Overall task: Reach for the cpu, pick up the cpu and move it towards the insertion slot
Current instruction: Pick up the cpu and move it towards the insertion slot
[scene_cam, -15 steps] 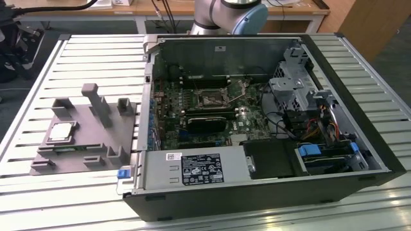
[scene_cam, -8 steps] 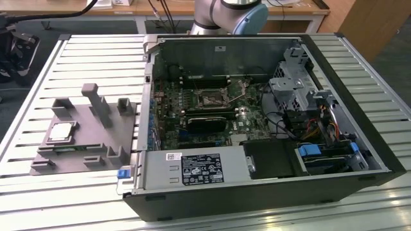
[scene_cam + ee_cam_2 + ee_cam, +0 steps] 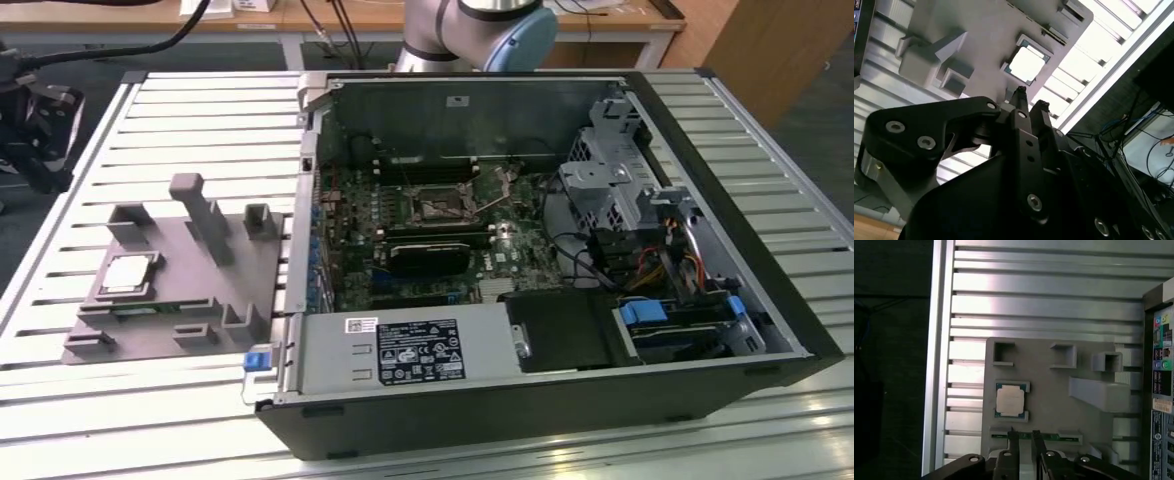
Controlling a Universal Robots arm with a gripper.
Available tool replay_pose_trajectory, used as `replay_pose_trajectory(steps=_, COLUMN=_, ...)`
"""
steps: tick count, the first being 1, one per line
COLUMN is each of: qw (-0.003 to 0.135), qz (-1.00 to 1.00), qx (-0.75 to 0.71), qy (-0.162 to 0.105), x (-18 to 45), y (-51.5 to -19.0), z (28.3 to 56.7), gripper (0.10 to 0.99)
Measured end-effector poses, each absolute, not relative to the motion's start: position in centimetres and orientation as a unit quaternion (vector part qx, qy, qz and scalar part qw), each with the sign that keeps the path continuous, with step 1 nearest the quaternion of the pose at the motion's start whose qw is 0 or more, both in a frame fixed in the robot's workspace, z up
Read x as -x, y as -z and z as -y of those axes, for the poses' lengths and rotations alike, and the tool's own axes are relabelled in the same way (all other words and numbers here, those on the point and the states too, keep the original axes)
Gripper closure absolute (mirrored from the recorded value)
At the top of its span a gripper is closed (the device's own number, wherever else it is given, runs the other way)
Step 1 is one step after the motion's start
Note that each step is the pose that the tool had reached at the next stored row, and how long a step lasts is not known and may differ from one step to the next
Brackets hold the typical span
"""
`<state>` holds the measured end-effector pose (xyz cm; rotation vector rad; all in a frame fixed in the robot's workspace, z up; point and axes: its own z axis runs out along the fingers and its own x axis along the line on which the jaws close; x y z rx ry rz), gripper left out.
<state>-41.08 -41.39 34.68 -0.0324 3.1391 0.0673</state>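
1. In both wrist views the pincer (image 3: 1024, 434) (image 3: 1030, 100) has its two dark fingers (image 3: 1013, 440) standing a narrow gap apart, with nothing between them.
2. It hangs over the grey fixture (image 3: 1054, 390) (image 3: 979, 30), clear of its surface. In the first wrist view the fingertips lie over a thin green strip (image 3: 1066, 436) set in the fixture's edge.
3. The cpu (image 3: 1010, 400) (image 3: 1026, 65) (image 3: 130, 273) lies flat in a square seat of the fixture, silvery top up. It is near the fingertips and apart from them.
4. Raised blocks and a tall post stand on the fixture around the cpu's seat.
5. The fixture rests on the slatted metal tabletop (image 3: 200, 110), at the exterior view's left, just beside the open computer case (image 3: 534, 420).
6. Inside the case lies the green board (image 3: 354, 260). The slot (image 3: 438, 205) sits on it with a dark centre and a metal frame, well apart from the cpu.
7. The arm's base (image 3: 481, 30) stands behind the case.
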Motion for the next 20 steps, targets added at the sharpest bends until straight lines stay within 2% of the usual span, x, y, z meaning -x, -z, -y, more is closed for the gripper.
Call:
replay_pose_trajectory(steps=1, qw=0.001, qz=-1.0, qx=0.01, qy=-0.021, x=41.1, y=-34.5, z=41.4, gripper=0.855)
replay_pose_trajectory(steps=3, qw=0.001, qz=-1.0, qx=0.01, qy=-0.021, x=41.1, y=-34.1, z=41.4, gripper=0.737)
replay_pose_trajectory(steps=4, qw=0.001, qz=-1.0, qx=0.01, qy=-0.021, x=41.1, y=-34.0, z=41.4, gripper=0.737)
replay_pose_trajectory(steps=6, qw=0.001, qz=-1.0, qx=0.011, qy=-0.021, x=41.1, y=-33.6, z=41.4, gripper=0.62)
replay_pose_trajectory(steps=7, qw=0.001, qz=-1.0, qx=0.011, qy=-0.021, x=41.1, y=-33.4, z=41.4, gripper=0.62)
replay_pose_trajectory(steps=8, qw=0.001, qz=-1.0, qx=0.011, qy=-0.021, x=41.1, y=-33.2, z=41.4, gripper=0.561)
replay_pose_trajectory(steps=9, qw=0.001, qz=-1.0, qx=0.011, qy=-0.021, x=41.1, y=-33.0, z=41.4, gripper=0.561)
replay_pose_trajectory(steps=11, qw=0.001, qz=-1.0, qx=0.011, qy=-0.022, x=41.1, y=-32.7, z=41.4, gripper=0.447)
replay_pose_trajectory(steps=12, qw=0.001, qz=-1.0, qx=0.011, qy=-0.022, x=41.1, y=-32.5, z=41.5, gripper=0.447)
replay_pose_trajectory(steps=14, qw=0.001, qz=-1.0, qx=0.011, qy=-0.022, x=41.1, y=-32.1, z=41.5, gripper=0.329)
replay_pose_trajectory(steps=15, qw=0.001, qz=-1.0, qx=0.011, qy=-0.022, x=41.1, y=-32.0, z=41.5, gripper=0.329)
replay_pose_trajectory(steps=16, qw=0.001, qz=-1.0, qx=0.011, qy=-0.022, x=41.1, y=-31.8, z=41.5, gripper=0.267)
replay_pose_trajectory(steps=20, qw=0.001, qz=-1.0, qx=0.011, qy=-0.022, x=41.1, y=-31.1, z=41.6, gripper=0.267)
